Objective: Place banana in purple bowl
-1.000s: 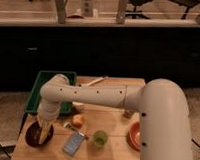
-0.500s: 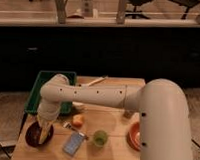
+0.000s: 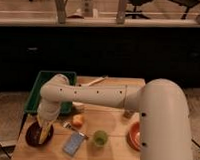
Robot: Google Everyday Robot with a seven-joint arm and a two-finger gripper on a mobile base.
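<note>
No text, label, brand or number can be read on anything here. The gripper (image 3: 44,124) is at the front left corner of the counter (image 3: 115,146), just above the purple bowl (image 3: 29,137).

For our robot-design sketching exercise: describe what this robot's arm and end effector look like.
The arm is thick and cream-white, made of rounded tubular segments dotted with small dark marks; no cables show. The end effector, above the purple bowl, shows fingers reaching down from the pale wrist.
</note>
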